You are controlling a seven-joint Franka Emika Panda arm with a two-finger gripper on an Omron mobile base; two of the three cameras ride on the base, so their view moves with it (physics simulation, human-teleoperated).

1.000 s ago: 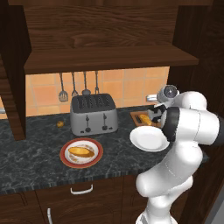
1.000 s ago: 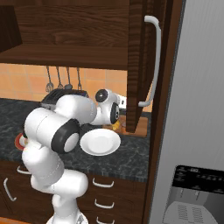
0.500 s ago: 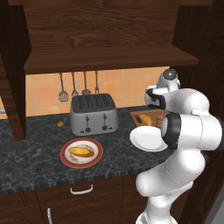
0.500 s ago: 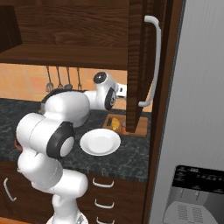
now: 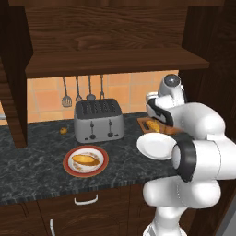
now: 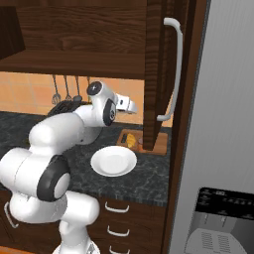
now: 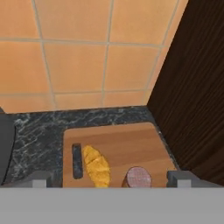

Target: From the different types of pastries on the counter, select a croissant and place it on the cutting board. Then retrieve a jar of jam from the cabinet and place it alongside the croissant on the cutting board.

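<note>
The croissant (image 7: 97, 166) lies on the cutting board (image 7: 127, 146), right beside the board's dark slot handle, and the jar of jam (image 7: 139, 177) stands on the same board just next to it, brownish lid up. From the left base view the croissant (image 5: 153, 126) peeks out on the board (image 5: 143, 121) behind the white forearm; from the right base view it sits (image 6: 130, 141) at the board's (image 6: 121, 138) near end, close to the open door of the cabinet (image 6: 154, 74).

The gripper (image 7: 107, 179) hangs above the board, looking down on it, both grey tips spread wide at the bottom corners of the hand view, nothing between them. The arm is folded tight: elbow out toward the camera, forearm doubling back, wrist raised over the back of the counter (image 5: 37, 156), hand angled toward the tiled wall.

Out front, an empty white plate (image 5: 156, 146) rests near the counter edge. Further left, the larger oblong pastry (image 5: 85, 159) sits on a red-rimmed plate (image 5: 69, 161), with a grey toaster (image 5: 98, 120) behind it and utensils (image 5: 77, 90) hanging on the wall.
</note>
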